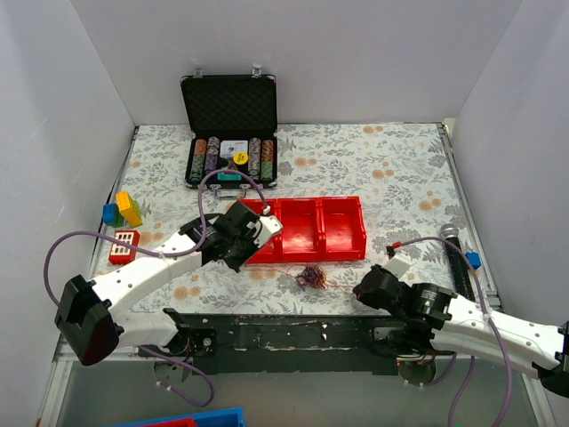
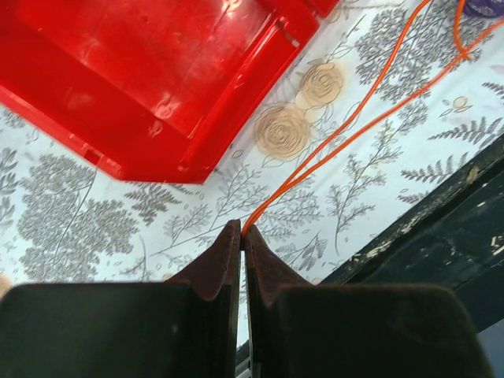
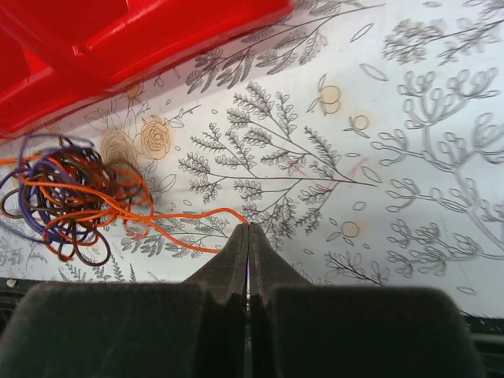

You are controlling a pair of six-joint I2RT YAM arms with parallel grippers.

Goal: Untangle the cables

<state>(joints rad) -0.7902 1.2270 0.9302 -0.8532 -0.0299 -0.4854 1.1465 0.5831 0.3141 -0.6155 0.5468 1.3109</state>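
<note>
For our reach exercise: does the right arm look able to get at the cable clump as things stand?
Probably yes: only bare tablecloth lies between the right gripper and the cable clump, though its jaws are shut on an orange strand.

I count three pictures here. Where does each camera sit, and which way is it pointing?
Top external: fixed above and behind the arms, looking down on the table, red tray and cable clump; both arms show.
Left wrist: on the left arm, looking down at the table past its own shut jaws, which pinch an orange strand.
Right wrist: likewise on the right arm, jaws shut on an orange strand leading to the clump.
Both wrist views share the tray.
</note>
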